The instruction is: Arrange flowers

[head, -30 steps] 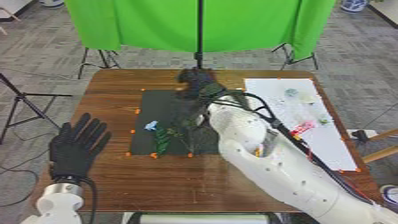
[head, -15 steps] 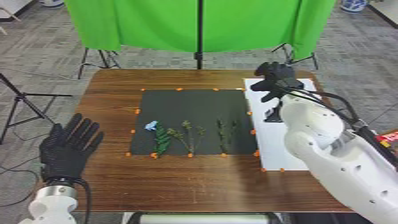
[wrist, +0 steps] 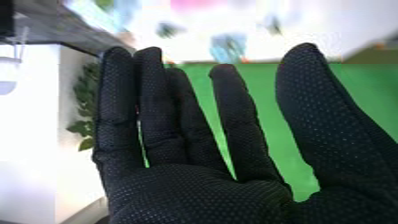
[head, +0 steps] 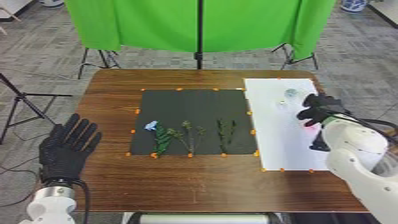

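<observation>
Black matting (head: 191,107) covers the middle of the brown wooden table (head: 178,190) in the head view, with small orange markers (head: 189,155) around its edges. The flower stems are laid out side by side along its near part: at the left a light blue flower (head: 151,125) beside a full green leafy stem (head: 163,138), then a branching sprig (head: 187,132) with small heads, then a pair of slender green stems (head: 227,135) set a little apart. To the right is a white sheet (head: 275,135), bearing a pale blue bloom (head: 290,93) at its far end, a tiny pale piece (head: 282,102) nearer in, and a pinkish-red bit (head: 309,123) close by the right hand (head: 325,107). That hand is over the sheet's right edge, its arm coming in from the lower right. The left hand (head: 67,156) lies out at the table's left edge, fingers straight and spread, grasping nothing. Behind the table hangs a green cloth (head: 142,30). In the right wrist view the right hand (wrist: 191,192) is released — fingers long and nearly straight, thumb well apart, nothing in its grasp. Past the fingertips, the white surface carries blurred pink and pale blue patches; the green cloth and a leafy plant (wrist: 86,107) show farther off.
</observation>
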You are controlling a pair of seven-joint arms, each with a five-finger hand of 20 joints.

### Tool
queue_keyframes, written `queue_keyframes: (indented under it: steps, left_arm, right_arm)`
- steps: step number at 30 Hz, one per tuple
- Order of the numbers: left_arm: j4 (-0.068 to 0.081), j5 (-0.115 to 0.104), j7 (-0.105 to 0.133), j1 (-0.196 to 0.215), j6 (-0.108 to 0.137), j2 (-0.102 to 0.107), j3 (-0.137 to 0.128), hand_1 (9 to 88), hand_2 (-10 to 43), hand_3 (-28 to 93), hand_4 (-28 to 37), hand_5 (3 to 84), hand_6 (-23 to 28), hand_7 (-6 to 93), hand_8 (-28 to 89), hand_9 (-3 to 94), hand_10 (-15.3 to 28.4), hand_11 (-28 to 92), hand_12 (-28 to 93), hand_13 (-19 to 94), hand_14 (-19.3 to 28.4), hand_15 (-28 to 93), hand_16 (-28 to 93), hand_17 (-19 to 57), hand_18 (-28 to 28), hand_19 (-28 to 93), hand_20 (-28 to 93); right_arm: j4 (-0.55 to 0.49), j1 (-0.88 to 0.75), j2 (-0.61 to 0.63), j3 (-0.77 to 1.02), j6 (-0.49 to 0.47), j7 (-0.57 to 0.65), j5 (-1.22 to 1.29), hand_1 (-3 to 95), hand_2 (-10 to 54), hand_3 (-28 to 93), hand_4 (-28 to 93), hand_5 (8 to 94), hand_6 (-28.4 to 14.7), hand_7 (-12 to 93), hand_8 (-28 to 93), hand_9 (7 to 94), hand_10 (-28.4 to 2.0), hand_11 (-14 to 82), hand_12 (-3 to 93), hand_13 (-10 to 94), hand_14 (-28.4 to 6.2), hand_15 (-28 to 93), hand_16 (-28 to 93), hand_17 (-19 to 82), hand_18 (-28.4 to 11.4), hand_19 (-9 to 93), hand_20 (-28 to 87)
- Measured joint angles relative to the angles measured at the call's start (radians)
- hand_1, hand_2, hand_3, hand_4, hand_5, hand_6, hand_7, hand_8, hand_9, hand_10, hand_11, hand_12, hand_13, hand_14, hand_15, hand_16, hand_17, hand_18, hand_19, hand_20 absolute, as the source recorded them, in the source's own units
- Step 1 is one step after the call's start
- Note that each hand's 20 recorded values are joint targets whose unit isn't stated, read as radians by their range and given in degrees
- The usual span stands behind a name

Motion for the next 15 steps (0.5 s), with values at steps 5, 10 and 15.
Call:
queue_keyframes:
  steps: [5, 10, 15]
  left_arm:
    - [0.001, 0.002, -0.003, 0.001, 0.006, -0.004, 0.001, 35.0, 7.8, 74, -28.1, 43.6, 6.7, 17.9, -10, 40.4, 14.3, 27, 13, 32, 13.7, 42, -6, -3.4, 14.2, 34, 14]
    - [0.001, 0.003, -0.005, 0.002, 0.007, -0.005, 0.001, 33.4, 10.1, 74, -28.2, 44.4, 6.9, 17.5, -10, 40.7, 14.6, 27, 12, 32, 13.9, 42, -6, -3.6, 14.2, 35, 14]
    - [0.001, 0.000, -0.014, 0.003, 0.009, -0.006, 0.002, 32.4, 11.0, 74, -28.2, 44.8, 6.9, 17.2, -10, 41.0, 14.7, 27, 12, 32, 13.9, 42, -6, -3.6, 14.2, 35, 14]
  right_arm:
    - [0.023, -0.037, 0.004, 0.011, -0.029, -0.002, -0.027, 38.2, -2.6, 77, -26, 45.5, -7.2, 12, -10, 45.8, -20.6, 10.7, 15.7, 39, -19.3, 42, 11, 20, -24.0, 67, 20]
    - [0.070, -0.025, -0.001, -0.008, -0.050, 0.000, -0.021, 43.6, -2.5, 77, -27, 45.5, -6.5, 13, -10, 47.7, -19.2, 12.2, 15.9, 43, -17.6, 44, 12, 21, -23.9, 67, 21]
    - [0.116, 0.028, -0.019, -0.037, -0.048, 0.016, 0.009, 51.3, -1.4, 72, -28, 59.4, -3.4, 20, -5, 65.0, -15.2, 21.6, 24.9, 54, -13.8, 48, 18, 24, -22.6, 68, 23]
